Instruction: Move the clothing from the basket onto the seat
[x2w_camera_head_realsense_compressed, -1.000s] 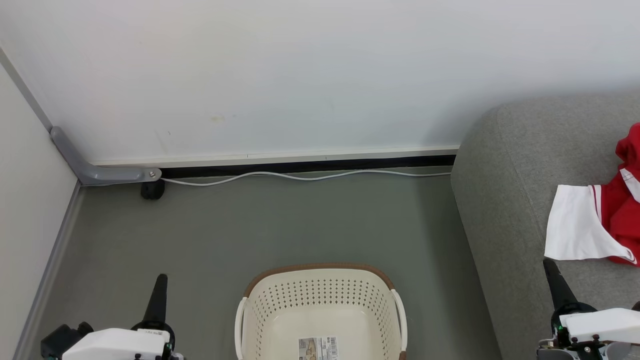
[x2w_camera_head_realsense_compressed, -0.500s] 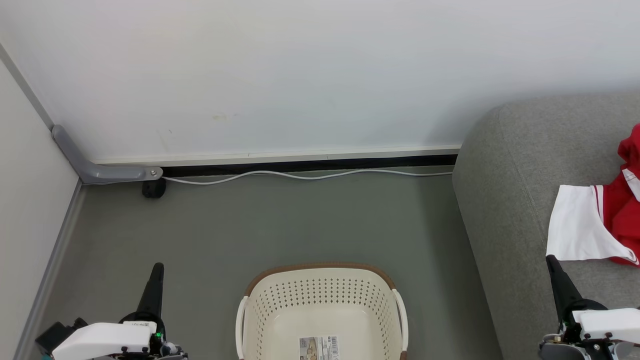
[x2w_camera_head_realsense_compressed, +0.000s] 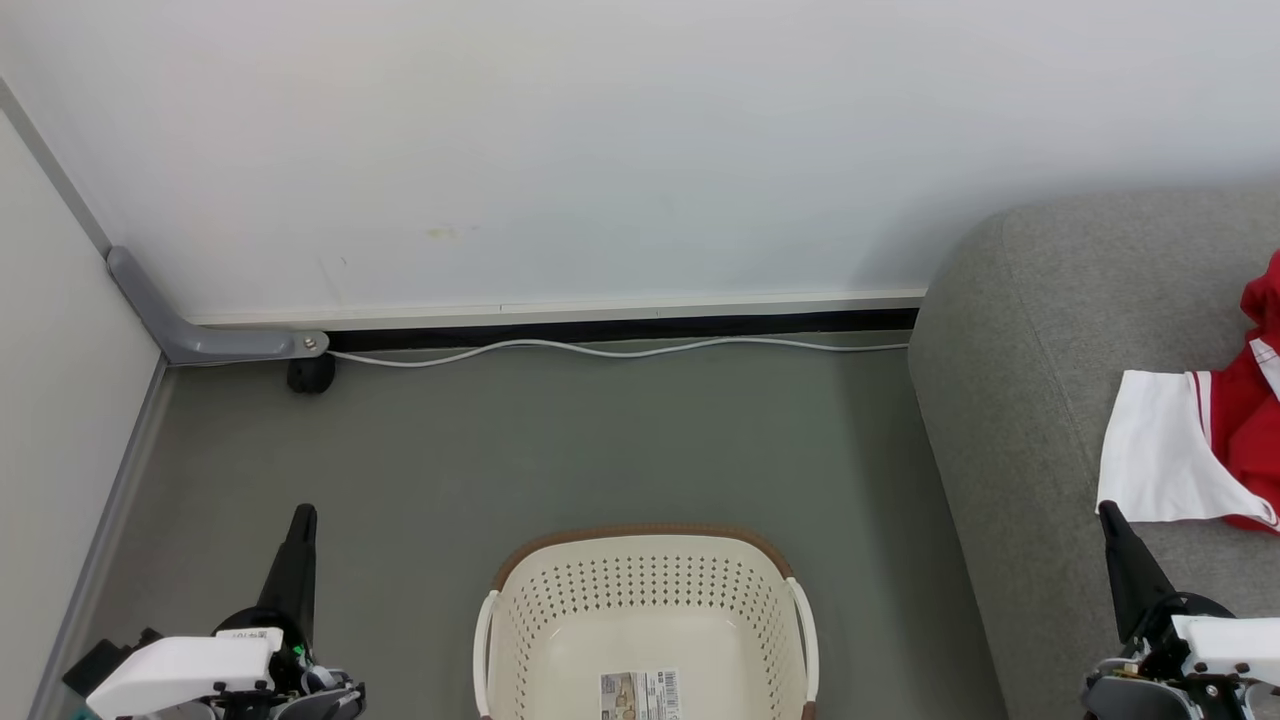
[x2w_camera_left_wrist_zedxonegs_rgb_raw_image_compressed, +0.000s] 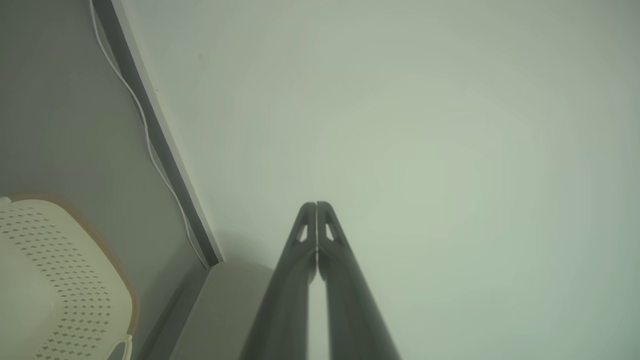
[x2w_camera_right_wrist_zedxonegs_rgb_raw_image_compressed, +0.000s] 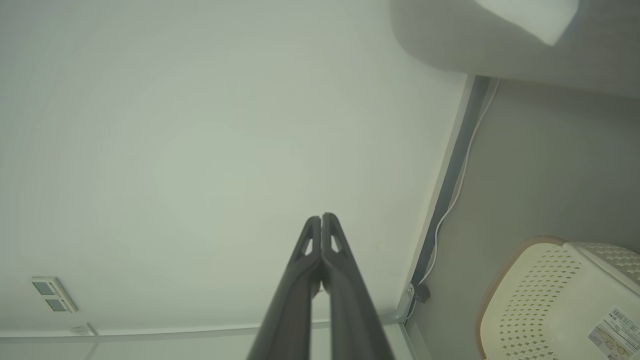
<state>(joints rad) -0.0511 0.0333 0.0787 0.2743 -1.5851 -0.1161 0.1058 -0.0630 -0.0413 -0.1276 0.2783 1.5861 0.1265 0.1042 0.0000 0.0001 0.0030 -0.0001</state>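
My left gripper and right gripper are closed, empty, since the basket between them is bare, clothing on the seat.

L gripper: 2 long dark grey fingers, smooth, tapering to a narrow tip, each w/ 1 small triangular cutout near the tip. R gripper: same build & cutouts. Each sits on a black rounded base under a white boxy wrist housing. L side has a small printed label, a green light & thin cables. R side has small dark screws.
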